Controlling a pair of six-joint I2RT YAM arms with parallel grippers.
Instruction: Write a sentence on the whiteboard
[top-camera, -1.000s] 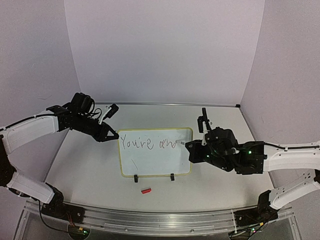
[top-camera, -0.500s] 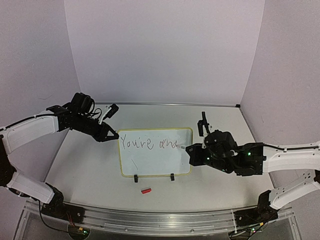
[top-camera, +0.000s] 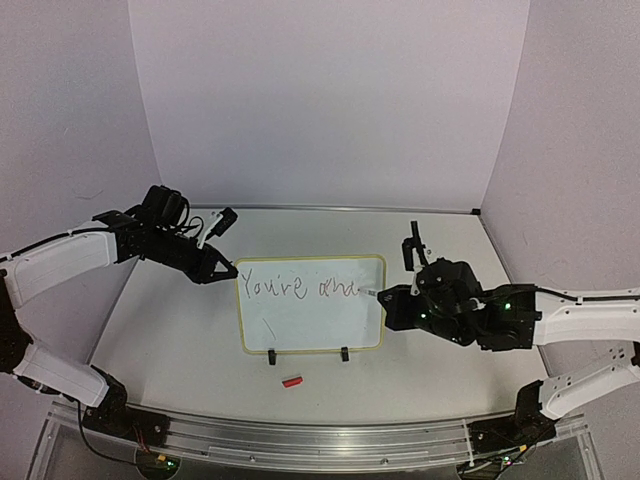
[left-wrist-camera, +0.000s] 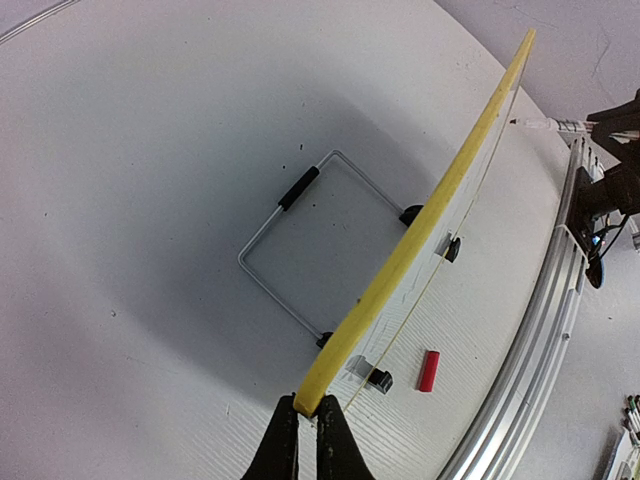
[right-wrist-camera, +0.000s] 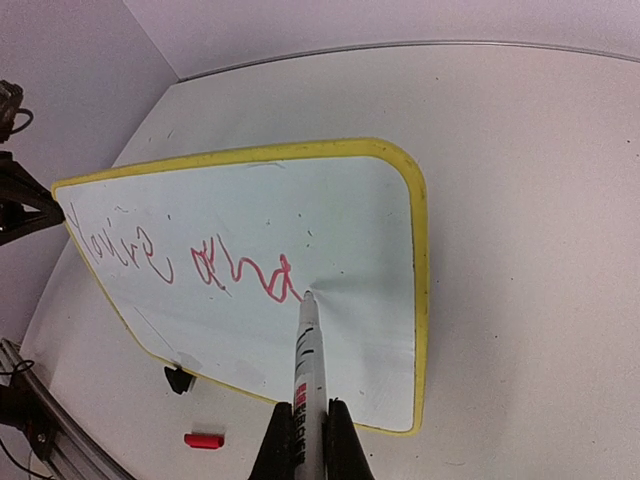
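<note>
At the near edge of the counter (top-camera: 170, 340) runs an aluminium rail (top-camera: 300, 437), and just beyond it a small red cap (top-camera: 291, 381) lies loose on the surface, near the left of the two black clip feet (top-camera: 273, 356). The whiteboard (top-camera: 310, 325) sits mid-counter between the two arms with those feet on its near long edge. The left wrist view shows it tilted up, with a wire stand (left-wrist-camera: 262, 250) on the counter behind it. The left gripper (left-wrist-camera: 308, 405) is closed on the yellow frame at the board's far left corner, its fingertips pinching the thin edge. The right gripper (right-wrist-camera: 310, 408) is clamped around a marker (right-wrist-camera: 308, 365), which points forward with its tip touching the white surface towards the board's right side. The sentence (top-camera: 297, 289) runs along the far part of the board, reading "You're" followed by the first letters of a second word, which end at the marker's tip. The strokes look red in the right wrist view. Past the board the counter runs to pale walls (top-camera: 330, 100).
</note>
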